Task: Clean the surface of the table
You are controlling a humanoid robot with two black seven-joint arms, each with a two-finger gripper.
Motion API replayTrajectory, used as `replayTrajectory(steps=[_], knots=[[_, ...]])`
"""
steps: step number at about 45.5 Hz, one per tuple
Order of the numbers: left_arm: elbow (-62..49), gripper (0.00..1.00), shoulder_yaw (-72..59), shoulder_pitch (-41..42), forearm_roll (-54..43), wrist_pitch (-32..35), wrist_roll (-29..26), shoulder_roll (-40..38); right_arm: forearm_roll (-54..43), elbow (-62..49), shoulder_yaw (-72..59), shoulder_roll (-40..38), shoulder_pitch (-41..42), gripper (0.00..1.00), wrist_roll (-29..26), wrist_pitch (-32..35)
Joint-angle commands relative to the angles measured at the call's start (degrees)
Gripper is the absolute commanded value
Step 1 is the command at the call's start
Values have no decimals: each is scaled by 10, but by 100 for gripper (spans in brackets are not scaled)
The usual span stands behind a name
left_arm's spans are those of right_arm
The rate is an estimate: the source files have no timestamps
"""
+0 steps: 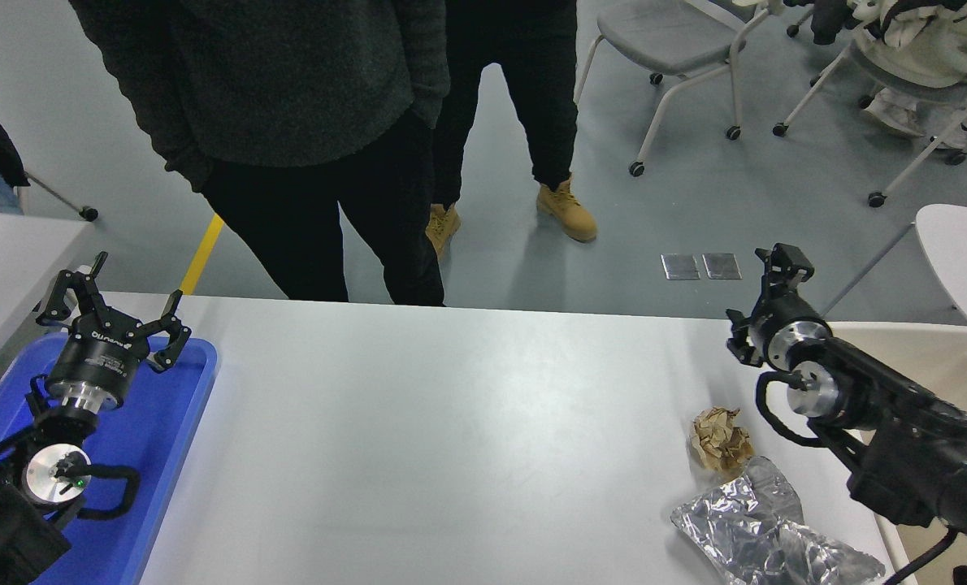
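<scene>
The white table surface fills the middle of the view. A crumpled brown paper ball lies near its right edge, touching a crumpled sheet of silver foil at the front right. My right gripper is open and empty above the table's far right corner, behind the paper ball and apart from it. Its arm reaches in from the lower right. My left gripper is open and empty, parked over the blue tray at the left.
A beige bin stands beside the table's right edge, partly hidden by my right arm. Two people stand at the far side, one close against the table's edge. Wheeled chairs stand at the back right.
</scene>
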Motion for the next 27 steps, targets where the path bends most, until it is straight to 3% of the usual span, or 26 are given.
replayTrajectory(steps=[1, 27], knots=[[0, 100, 0, 0, 0, 0, 0, 0, 10, 15, 53, 59, -14, 100, 10, 7], [0, 100, 0, 0, 0, 0, 0, 0, 2, 24, 22, 29, -14, 100, 11, 11]])
